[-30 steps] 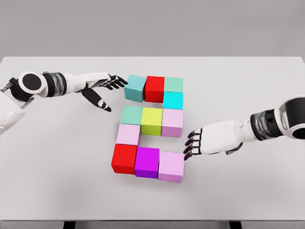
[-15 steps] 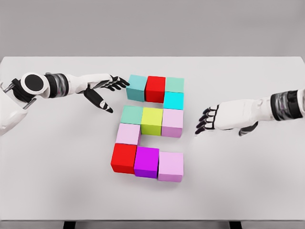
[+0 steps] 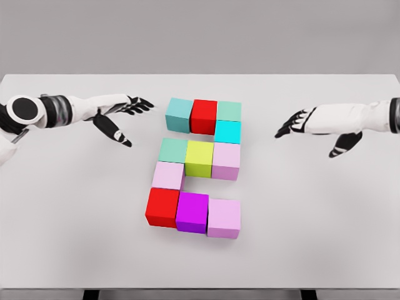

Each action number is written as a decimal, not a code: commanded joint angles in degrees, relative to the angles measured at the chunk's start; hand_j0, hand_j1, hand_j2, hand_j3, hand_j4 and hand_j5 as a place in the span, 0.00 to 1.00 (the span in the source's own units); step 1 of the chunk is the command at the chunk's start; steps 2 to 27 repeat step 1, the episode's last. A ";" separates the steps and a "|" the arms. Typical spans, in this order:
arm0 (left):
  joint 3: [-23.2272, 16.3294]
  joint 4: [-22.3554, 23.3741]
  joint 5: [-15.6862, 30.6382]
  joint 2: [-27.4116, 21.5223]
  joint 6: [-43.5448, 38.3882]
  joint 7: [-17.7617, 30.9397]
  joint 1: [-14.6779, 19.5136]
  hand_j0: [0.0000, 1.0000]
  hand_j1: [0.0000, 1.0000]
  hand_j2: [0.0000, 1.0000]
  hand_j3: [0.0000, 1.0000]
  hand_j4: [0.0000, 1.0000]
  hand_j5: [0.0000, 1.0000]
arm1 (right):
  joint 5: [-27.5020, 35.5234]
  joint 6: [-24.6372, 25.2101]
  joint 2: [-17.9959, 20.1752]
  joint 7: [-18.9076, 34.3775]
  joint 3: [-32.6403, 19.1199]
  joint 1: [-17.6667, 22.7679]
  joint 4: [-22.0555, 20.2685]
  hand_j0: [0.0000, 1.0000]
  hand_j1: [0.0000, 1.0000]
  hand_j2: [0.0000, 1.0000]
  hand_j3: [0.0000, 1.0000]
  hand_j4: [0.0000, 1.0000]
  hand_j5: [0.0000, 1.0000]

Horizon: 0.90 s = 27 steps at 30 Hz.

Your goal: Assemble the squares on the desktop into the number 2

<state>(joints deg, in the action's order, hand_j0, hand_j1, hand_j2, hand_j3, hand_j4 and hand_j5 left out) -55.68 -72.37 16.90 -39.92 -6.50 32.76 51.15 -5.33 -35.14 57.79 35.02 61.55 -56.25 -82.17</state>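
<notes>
Hands pull back: the right hand (image 3: 300,123) has left the lower pink cube (image 3: 224,218), the left hand (image 3: 122,112) drifts outward, fingers apart, empty. Squares (image 3: 200,157) sit mid-table (image 3: 75,237) as a finished-looking 2.

Eleven coloured squares (image 3: 199,159) on the white desktop (image 3: 325,219), touching, seemingly flush, forming a blocky 2

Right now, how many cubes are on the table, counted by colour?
Teal or green cubes: 3
Red cubes: 2
Cyan cube: 1
Yellow-green cube: 1
Light pink cubes: 3
Purple cube: 1
Total: 11
</notes>
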 commanded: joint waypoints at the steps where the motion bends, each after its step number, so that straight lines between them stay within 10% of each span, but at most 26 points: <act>1: 0.04 0.92 0.15 -0.34 0.44 -0.16 0.00 0.97 0.97 0.97 0.97 0.97 0.97 | 0.50 0.14 0.04 -0.02 -0.47 0.00 0.69 1.00 1.00 1.00 1.00 1.00 1.00; 27: 0.04 0.92 0.15 -0.34 0.44 -0.16 0.00 0.97 0.97 0.97 0.97 0.97 0.97 | 0.50 0.14 0.04 -0.02 -0.47 0.00 0.69 1.00 1.00 1.00 1.00 1.00 1.00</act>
